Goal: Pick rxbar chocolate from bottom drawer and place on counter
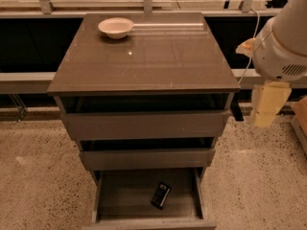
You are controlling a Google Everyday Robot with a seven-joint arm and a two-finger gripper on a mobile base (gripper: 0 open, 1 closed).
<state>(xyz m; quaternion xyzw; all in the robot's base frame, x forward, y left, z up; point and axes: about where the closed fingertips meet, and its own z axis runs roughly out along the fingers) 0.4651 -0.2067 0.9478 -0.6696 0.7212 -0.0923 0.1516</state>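
Rxbar chocolate [161, 195] in the open bottom drawer [123, 195]; gripper [266, 108] off to the side.
The black bar lay flat at 6 o'clock in the view, slightly tilted, just right of the tray's middle and apart from its walls; the bottom drawer stood pulled out below the two upper drawers [144, 124], which were only slightly ajar; the glossy counter [144, 61] carried a white bowl [115, 27] at its 11 o'clock corner; the gripper hung at 3 o'clock under the white arm [284, 37], beside the cabinet, holding nothing visible; whether it was open could not be told.
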